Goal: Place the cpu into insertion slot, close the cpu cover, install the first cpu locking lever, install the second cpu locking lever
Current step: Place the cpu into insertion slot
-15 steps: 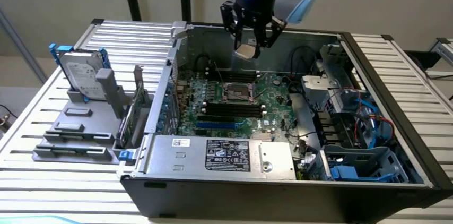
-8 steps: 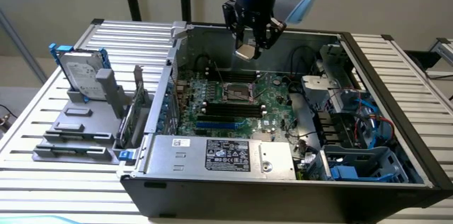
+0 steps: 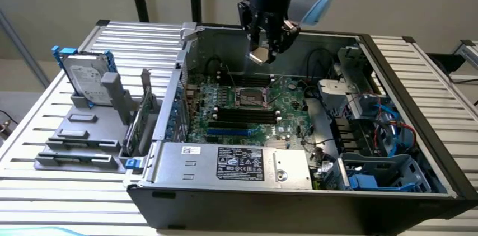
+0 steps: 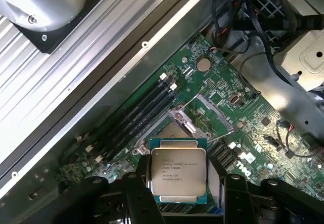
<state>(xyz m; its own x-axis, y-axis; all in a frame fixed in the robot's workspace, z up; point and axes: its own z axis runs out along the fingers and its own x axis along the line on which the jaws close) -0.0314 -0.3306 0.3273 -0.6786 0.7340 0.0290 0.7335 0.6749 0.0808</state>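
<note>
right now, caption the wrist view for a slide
The claw holds the cpu near the insertion slot, whose cpu cover stands open.

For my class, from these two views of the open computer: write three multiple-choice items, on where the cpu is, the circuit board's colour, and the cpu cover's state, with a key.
1. Where is the cpu?
A) in the insertion slot
B) held in the gripper above the circuit board
C) on the slatted table

2. What colour is the circuit board?
A) green
B) red
C) white

3. How does the cpu cover stand?
A) shut flat
B) tilted up, open
C) taken out of the case

Key: 1 B, the chip sits between the fingers; 2 A, green shows all around the insertion slot; 3 B, the silver frame tilts up beside the bare slot.
</note>
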